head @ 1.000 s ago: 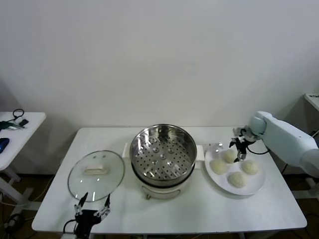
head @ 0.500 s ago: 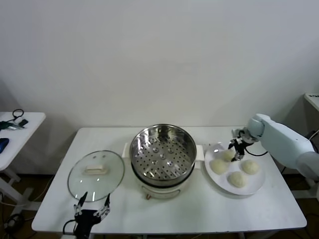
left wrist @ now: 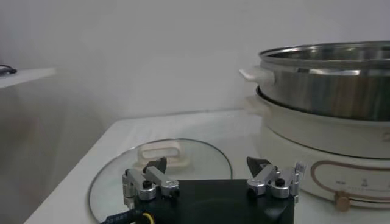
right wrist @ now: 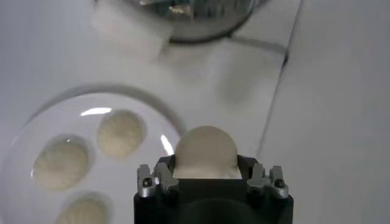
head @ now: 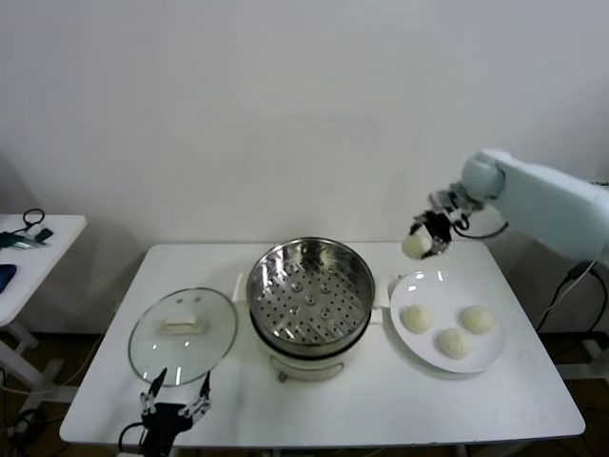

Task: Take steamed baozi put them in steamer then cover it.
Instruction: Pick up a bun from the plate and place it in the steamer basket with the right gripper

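Head view first, biggest stuff down to smallest. White worktop (head: pixel 495 400) carrying everything. Steamer (head: pixel 311 295) sitting mid-worktop, perforated tray totally bare, so zero buns loaded yet. Cover (head: pixel 183 330) lying flat on the worktop just ahead of the left gripper (head: pixel 175 392), not on the steamer, so covering not yet done either. White plate (head: pixel 476 357) down below and off to the side of the right gripper's fingers, holding three steamed baozi (head: pixel 417 317), clearly apart from each other.

Right gripper (head: pixel 425 235) up in the air between plate and steamer, fingers clenched around the fourth baozi (head: pixel 416 246). Right wrist view backs that up: bun (right wrist: pixel 205 148) wedged snug between the fingers, plate (right wrist: pixel 58 119) with the other three (right wrist: pixel 121 131) well below, corner of the steamer handle farther out past the fingertips. Left gripper parked low at the near worktop edge, fingers spread wide with nothing in them; left wrist view shows the cover's bar handle (left wrist: pixel 159 151) right beyond the fingertips.

So progress-wise: barely started. First bun lifted but not dropped in. Left to go, judging by this: place this one, fetch three more, then lid on. Probably the left arm's job for the lid, given the parking spot.
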Motion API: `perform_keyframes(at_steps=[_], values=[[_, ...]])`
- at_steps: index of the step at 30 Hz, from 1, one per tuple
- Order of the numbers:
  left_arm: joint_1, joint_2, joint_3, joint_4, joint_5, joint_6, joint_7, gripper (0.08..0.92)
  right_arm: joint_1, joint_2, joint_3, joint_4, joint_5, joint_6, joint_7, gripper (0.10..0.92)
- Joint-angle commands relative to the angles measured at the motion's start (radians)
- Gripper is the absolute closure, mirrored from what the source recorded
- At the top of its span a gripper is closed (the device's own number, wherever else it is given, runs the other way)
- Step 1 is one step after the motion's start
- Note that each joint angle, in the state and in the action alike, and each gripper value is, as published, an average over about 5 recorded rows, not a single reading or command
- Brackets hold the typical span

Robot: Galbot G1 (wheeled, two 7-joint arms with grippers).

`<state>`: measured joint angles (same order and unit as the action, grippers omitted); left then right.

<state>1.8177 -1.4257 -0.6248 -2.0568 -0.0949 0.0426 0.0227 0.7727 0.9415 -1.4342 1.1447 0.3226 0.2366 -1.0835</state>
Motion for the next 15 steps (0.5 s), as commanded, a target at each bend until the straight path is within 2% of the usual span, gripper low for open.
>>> perform_keyframes(at_steps=[1, 8, 15], values=[[0.011, 0.001, -0.001, -0.02, 0.002, 0.004, -0.002, 0.177, 0.309, 0.172, -0.143, 0.3, 0.038, 0.296, 0.01, 0.347], [0.012, -0.005, -0.008, -0.041, 0.004, 0.008, -0.005, 0.177, 0.111, 0.298, -0.1, 0.235, -0.19, 0.365, 0.041, 0.347], [0.011, -0.012, -0.006, -0.04, 0.004, 0.002, -0.008, 0.177, -0.102, 0.35, -0.017, 0.067, -0.465, 0.384, 0.107, 0.347]])
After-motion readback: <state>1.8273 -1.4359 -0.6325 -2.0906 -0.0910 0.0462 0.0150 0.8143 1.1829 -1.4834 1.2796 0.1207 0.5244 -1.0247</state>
